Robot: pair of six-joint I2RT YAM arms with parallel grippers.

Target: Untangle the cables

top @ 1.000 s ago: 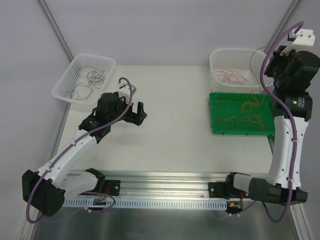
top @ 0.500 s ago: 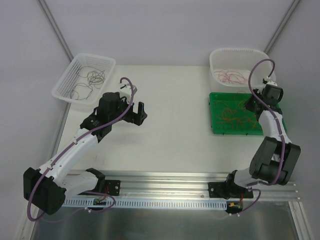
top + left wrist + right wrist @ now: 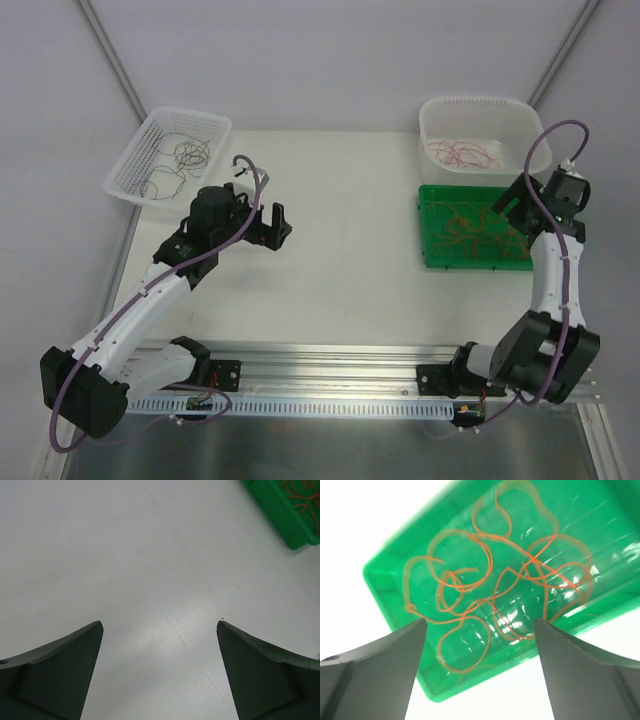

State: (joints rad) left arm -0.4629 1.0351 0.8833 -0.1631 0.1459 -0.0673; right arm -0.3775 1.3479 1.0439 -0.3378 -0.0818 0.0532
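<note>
Thin orange wire cables (image 3: 535, 559) lie looped in a green plastic tray (image 3: 470, 263). The right gripper (image 3: 480, 625) hangs above them, jaws spread, empty. The left gripper (image 3: 160, 625), jaws spread, hovers over the white table (image 3: 150, 540).

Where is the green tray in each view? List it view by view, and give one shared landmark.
Top external: the green tray sits right of centre, on the near side of the white tub.
Left wrist: only the tray's corner shows, at top right.
Right wrist: the tray fills the middle.
Shared landmark: the orange cables lying in it.
</note>
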